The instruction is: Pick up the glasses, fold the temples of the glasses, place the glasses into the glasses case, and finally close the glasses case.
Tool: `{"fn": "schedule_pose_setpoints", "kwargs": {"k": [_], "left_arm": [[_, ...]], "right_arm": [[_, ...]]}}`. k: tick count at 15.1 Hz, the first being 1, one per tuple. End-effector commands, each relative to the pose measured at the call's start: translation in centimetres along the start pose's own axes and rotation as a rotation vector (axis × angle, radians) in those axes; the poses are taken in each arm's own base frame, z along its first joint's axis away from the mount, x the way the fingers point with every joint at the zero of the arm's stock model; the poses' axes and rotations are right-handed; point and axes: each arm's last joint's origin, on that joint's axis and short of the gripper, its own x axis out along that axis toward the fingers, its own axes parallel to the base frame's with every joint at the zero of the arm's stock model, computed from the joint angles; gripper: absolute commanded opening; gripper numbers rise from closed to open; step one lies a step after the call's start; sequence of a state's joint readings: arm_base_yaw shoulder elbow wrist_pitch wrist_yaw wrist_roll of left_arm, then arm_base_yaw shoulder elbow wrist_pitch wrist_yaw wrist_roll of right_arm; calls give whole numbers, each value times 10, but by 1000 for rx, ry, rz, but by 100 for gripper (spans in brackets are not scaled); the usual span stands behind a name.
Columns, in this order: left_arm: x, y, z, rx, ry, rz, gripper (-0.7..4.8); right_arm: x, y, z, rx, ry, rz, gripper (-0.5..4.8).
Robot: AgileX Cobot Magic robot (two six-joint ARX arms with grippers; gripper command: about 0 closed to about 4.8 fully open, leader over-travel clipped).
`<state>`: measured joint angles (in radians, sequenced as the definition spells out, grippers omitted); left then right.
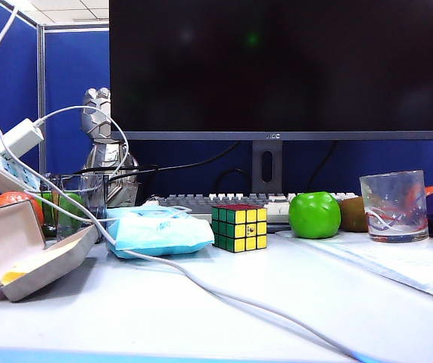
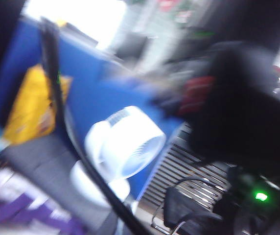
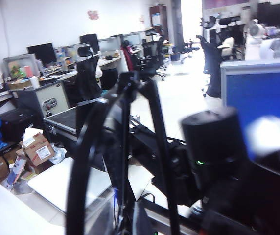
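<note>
- The left gripper is closed tight; its wrist view is heavily blurred and its fingers cannot be picked out there, so I cannot tell whether anything is pinched between them
- A slim black bar (image 2: 57,98) runs across that blurred view in front of a blue partition; it may be one of the temples, but the blur leaves this unsure
- The right gripper has its fingers lost among dark shapes close to its wrist camera, so how wide it stands cannot be told, but it most likely grips something
- The glasses (image 3: 122,98) show in the right wrist view as a thick black rim right in front of the lens, raised off the table with the office floor and desks behind them
- Neither arm nor the glasses can be made out for certain in the exterior view
- The glasses case (image 1: 20,249) lies open at the left edge of the table (image 1: 201,325), lid leaning back, with a yellow cloth (image 1: 16,276) in its lower half
- A white cable (image 1: 224,291) trails from above the case across the table toward the front
- Just beside the case lies a light-blue tissue pack (image 1: 156,231), then a Rubik's cube (image 1: 239,227) touching it or nearly so
- Further right sit a green apple (image 1: 314,214) and a clear cup (image 1: 394,206), well apart from the case
- A dark monitor (image 1: 277,68) stands behind them all
</note>
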<state>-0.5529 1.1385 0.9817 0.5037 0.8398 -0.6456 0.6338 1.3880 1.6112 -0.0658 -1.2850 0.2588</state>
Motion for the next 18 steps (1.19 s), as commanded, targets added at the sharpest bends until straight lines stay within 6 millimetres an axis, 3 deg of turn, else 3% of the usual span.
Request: {"fn": "schedule_pose_setpoints", "kwargs": {"k": [1,14,18], "left_arm": [[-1,-8,8,62,-47,-64,-4],[-4,-26,22,175,-133,-214,-4],[-1,-3,8,27,-117,68,-4]], "right_arm": [[0,0,0,23,1,-11,-5],[-14,-11,-15,219,35,-155,-5],[-20,-1,-9,190,27,-155,-5]]}}
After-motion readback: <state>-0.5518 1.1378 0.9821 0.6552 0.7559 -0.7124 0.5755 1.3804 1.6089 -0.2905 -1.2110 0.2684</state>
